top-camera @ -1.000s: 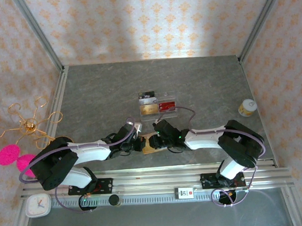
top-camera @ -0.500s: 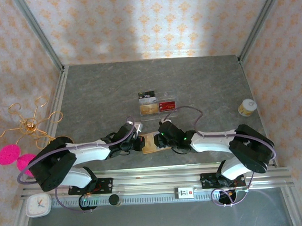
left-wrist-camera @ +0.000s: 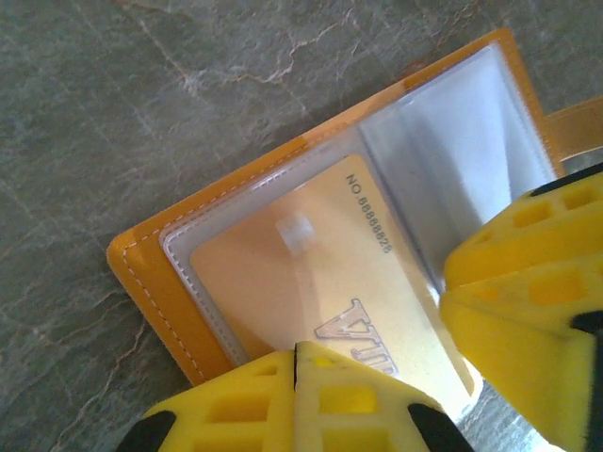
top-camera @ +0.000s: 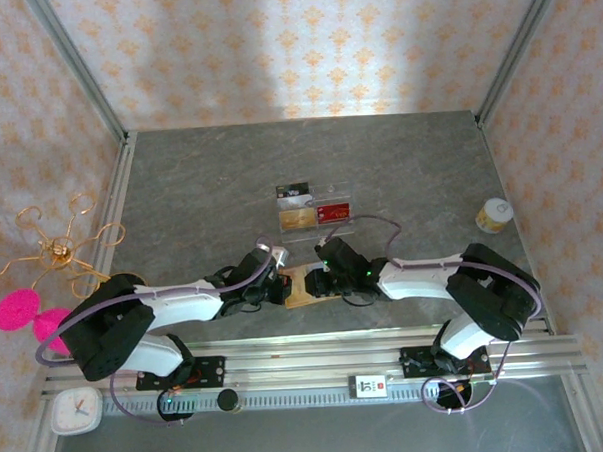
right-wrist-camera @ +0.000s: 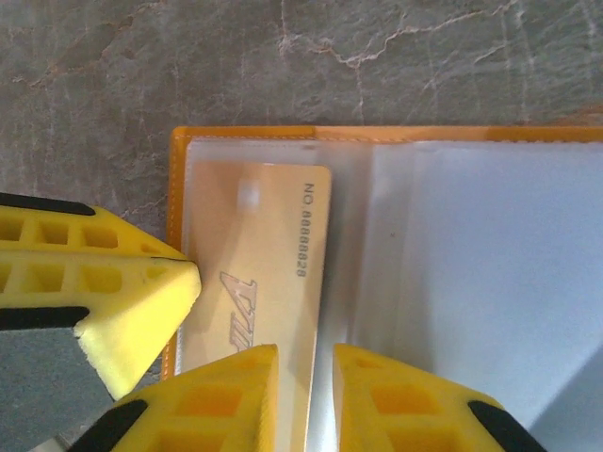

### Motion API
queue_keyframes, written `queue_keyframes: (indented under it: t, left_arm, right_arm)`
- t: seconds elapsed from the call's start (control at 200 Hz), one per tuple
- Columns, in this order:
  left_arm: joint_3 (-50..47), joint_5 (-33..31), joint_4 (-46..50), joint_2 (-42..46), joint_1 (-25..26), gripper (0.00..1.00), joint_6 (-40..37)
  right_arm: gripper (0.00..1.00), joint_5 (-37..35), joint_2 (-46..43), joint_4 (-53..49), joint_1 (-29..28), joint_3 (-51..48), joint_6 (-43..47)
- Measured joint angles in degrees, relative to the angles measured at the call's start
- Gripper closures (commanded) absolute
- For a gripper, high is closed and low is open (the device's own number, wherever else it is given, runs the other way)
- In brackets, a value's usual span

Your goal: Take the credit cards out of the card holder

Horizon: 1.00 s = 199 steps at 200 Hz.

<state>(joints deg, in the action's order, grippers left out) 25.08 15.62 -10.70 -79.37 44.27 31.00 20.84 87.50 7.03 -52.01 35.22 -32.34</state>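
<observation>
The orange-tan card holder (top-camera: 306, 289) lies open on the table between both grippers, its orange edge (left-wrist-camera: 151, 282) and clear sleeves (right-wrist-camera: 452, 264) facing up. A gold credit card (left-wrist-camera: 283, 273) marked with a number sits inside the left sleeve (right-wrist-camera: 268, 235). My left gripper (top-camera: 279, 285) is shut, its yellow tips (left-wrist-camera: 297, 363) pressed on the holder's near edge over the card. My right gripper (top-camera: 322, 282) stands narrowly open (right-wrist-camera: 306, 377), one finger on the card and the other on the neighbouring sleeve, the card's long edge between them. No red card shows in the holder.
A clear acrylic stand (top-camera: 314, 210) behind the holder carries a gold, a red and a dark card. A small jar (top-camera: 494, 216) stands at the right. At the left sit a gold wire rack (top-camera: 57, 247), pink pompoms (top-camera: 20, 310) and a white clock (top-camera: 74, 411).
The right arm's forearm and elbow have shifted while its gripper stayed over the holder. The left gripper has barely moved. The holder has barely moved.
</observation>
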Motion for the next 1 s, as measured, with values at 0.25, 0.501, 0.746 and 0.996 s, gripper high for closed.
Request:
queue_keyframes:
  t: [0.25, 0.501, 0.746, 0.996]
  left_arm:
    - [-0.04, 0.15, -1.75, -1.09, -0.02, 1.0, 0.0]
    - [-0.5, 0.22, -3.06, -1.27, -0.28, 1.0, 0.0]
    - [-1.51, 1.99, -4.35, -1.27, -1.22, 1.0, -0.02]
    - [-2.03, 2.38, -4.31, -1.22, -1.95, 1.0, -0.04]
  right_arm:
    - [0.89, 2.32, 1.95, 1.99, 0.44, 0.0, -0.79]
    - [1.0, 2.19, 1.33, 2.91, 1.22, -1.11, -2.54]
    - [1.0, 2.36, -1.55, 5.03, 2.19, -4.7, -4.33]
    - [1.0, 1.75, -3.87, 5.01, 3.58, -6.86, -5.16]
